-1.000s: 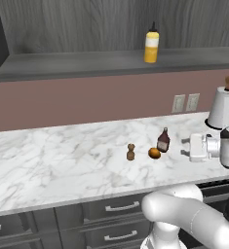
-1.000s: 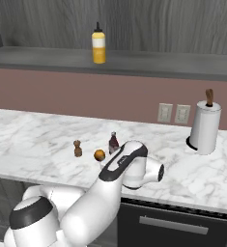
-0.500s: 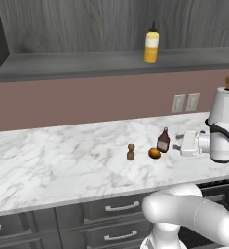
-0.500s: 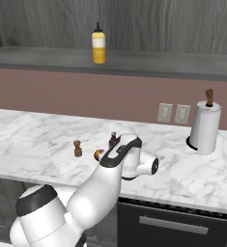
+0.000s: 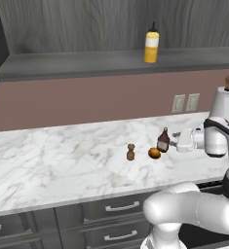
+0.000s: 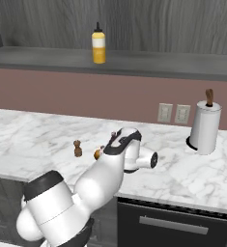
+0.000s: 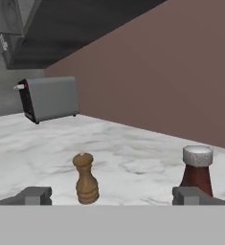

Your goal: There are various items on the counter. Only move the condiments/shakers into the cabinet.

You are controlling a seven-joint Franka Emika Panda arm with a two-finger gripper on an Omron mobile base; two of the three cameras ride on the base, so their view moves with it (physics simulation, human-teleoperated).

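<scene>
Since the earlier frames the arm's wrist has swung round and the gripper (image 5: 172, 142) has closed in on the dark red-brown sauce bottle (image 5: 163, 140); it now sits level, just right of the bottle as the left base view shows it. Bottles, shaker and fruit have not shifted.

Gripper state: jaws spread wide, nothing between them. In the hand view the two finger tips (image 7: 35, 195) stand far apart at the bottom edge. The sauce bottle (image 7: 196, 171), with its pale grey cap, stands upright directly behind the right-hand tip in that picture. The wooden shaker (image 7: 85, 178) stands upright between the two tips, farther off along the counter (image 7: 133, 162).

Counter layout, left base view: shaker (image 5: 130, 151) leftmost, orange fruit (image 5: 154, 153) in the middle, sauce bottle to the right and slightly behind. Fruit and bottle are near one another; contact cannot be judged. All three rest on the white marble counter (image 5: 62, 160).

Yellow squeeze bottle (image 5: 151, 43) stands upright on the grey shelf ledge of the cabinet (image 5: 86, 63), well apart from the counter items; same in the right base view (image 6: 99, 44).

Other items: paper towel roll (image 6: 205, 126) upright at the right end of the counter, to the right of the wall sockets (image 6: 174, 113). A grey toaster (image 7: 49, 99) sits at the far end of the counter in the hand view.
</scene>
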